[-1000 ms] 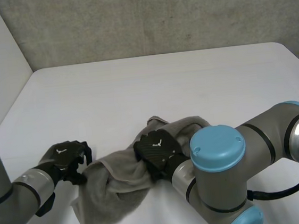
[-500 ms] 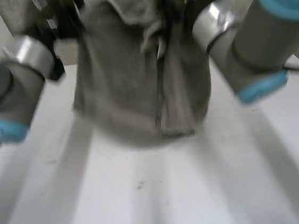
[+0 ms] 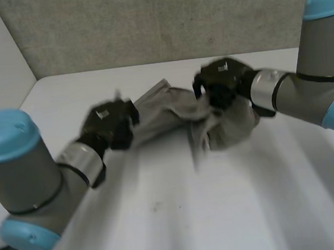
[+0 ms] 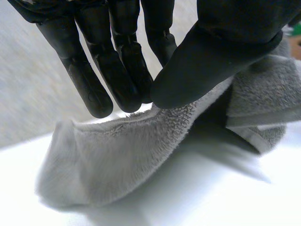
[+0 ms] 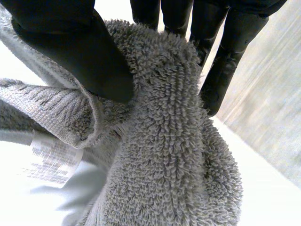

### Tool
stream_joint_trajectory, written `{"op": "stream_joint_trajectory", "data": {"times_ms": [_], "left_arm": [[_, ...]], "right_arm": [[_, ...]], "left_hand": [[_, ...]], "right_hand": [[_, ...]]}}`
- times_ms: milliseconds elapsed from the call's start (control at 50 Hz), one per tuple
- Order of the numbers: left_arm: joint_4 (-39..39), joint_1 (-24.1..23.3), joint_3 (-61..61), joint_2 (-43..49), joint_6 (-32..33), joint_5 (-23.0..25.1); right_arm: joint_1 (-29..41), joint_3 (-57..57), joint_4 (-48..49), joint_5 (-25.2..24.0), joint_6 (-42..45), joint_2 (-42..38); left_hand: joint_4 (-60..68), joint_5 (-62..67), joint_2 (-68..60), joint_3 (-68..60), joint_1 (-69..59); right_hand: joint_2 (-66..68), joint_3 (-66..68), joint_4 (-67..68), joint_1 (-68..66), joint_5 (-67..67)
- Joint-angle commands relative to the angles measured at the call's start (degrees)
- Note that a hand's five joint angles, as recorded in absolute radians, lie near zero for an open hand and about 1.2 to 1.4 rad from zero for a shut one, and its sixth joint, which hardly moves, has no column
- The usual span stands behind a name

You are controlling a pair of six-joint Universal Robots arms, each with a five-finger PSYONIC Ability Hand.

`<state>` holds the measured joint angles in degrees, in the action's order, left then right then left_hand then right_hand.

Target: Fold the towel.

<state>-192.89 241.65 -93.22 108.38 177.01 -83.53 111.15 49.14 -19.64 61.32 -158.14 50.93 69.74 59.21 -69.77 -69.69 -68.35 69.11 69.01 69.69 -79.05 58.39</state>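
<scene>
My left hand point(image 3: 108, 124) pinches the left end of the towel point(image 3: 166, 114), my right hand point(image 3: 219, 83) the bunched right end, its long axis running left-right between them.

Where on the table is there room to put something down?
The table is bare on the near side, between the two arms in front of the towel. A thinner bare strip runs between the towel and the back wall. The middle is crowded: left hand and right hand both pinch the towel.
</scene>
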Motion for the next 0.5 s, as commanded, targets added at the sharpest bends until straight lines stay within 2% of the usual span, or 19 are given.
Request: {"op": "stream_joint_trajectory", "data": {"times_ms": [20, 80, 120, 140, 160, 180, 220, 240, 280, 420, 460, 500], "left_arm": [[-0.11, -2.5, -1.35, 4.74, 1.14, 0.3], [-0.11, -2.5, -0.47, 4.91, 2.28, 0.3], [-0.03, -2.41, 0.66, 4.74, 2.72, 0.21], [-0.03, -2.41, 0.67, 4.74, 2.72, 0.21], [-0.03, -2.41, 1.28, 4.56, 2.81, 0.21], [-0.03, -2.41, 1.28, 4.56, 2.81, 0.21], [0.06, -2.41, 2.86, 4.47, 2.81, 0.21], [0.06, -2.41, 2.87, 4.47, 2.81, 0.21], [0.06, -2.41, 4.44, 4.73, 2.81, 0.21], [-0.03, -2.42, 7.87, 6.22, 2.81, 0.13], [0.06, -2.41, 8.93, 7.2, 2.81, 0.04], [0.15, -2.5, 10.85, 8.77, 2.81, 0.04]], "right_arm": [[-0.85, -2.64, -12.44, 1.79, 10.57, -5.67], [-1.2, -1.76, -12.09, 4.51, 9.43, -5.14], [-1.02, 0.07, -9.38, 6.26, 3.05, -3.83], [-1.02, 0.08, -9.36, 6.27, 3.02, -3.83], [-1.02, 1.91, -7.45, 6.53, -1.6, -2.43], [-1.02, 1.93, -7.43, 6.53, -1.64, -2.42], [-1.11, 8.05, -3.06, 6.62, -10.39, 1.69], [-1.11, 8.08, -3.04, 6.62, -10.43, 1.71], [-0.67, 16.21, 2.21, 6.88, -16.99, 6.0], [0.38, 31.34, 15.21, 8.2, -23.43, 13.56], [2.23, 33.74, 17.97, 9.26, -24.23, 14.46], [7.65, 36.98, 22.61, 12.23, -24.41, 14.54]], "left_hand": [[10.26, 10.79, -10.23, -10.31, -11.65], [10.26, 10.79, -10.23, -10.31, -11.65], [10.26, 10.79, -10.23, -10.31, -11.65], [10.26, 10.79, -10.23, -10.31, -11.65], [10.26, 10.79, -10.23, -10.31, -11.65], [10.26, 10.79, -10.23, -10.31, -11.65], [10.26, 10.79, -10.23, -10.31, -11.65], [10.26, 10.79, -10.23, -10.31, -11.65], [10.26, 10.79, -10.23, -10.31, -11.65], [10.26, 10.79, -10.23, -10.31, -11.65], [10.26, 10.79, -10.23, -10.31, -11.65], [10.26, 10.79, -10.23, -10.31, -11.65]], "right_hand": [[-38.16, -38.06, -38.74, 48.11, -37.45], [-46.07, -45.97, -46.65, 56.02, -45.36], [-55.45, -55.34, -56.03, 65.39, -54.73], [-55.49, -55.39, -56.07, 65.44, -54.78], [-58.99, -58.89, -59.57, 68.93, -58.28], [-59.02, -58.92, -59.6, 68.97, -58.31], [-59.11, -59.01, -59.69, 69.05, -58.39], [-59.11, -59.01, -59.69, 69.05, -58.39], [-59.11, -59.01, -59.69, 69.05, -58.39], [-59.11, -59.01, -59.69, 69.05, -58.39], [-59.11, -59.01, -59.69, 69.05, -58.39], [-59.11, -59.01, -59.69, 69.05, -58.39]]}}
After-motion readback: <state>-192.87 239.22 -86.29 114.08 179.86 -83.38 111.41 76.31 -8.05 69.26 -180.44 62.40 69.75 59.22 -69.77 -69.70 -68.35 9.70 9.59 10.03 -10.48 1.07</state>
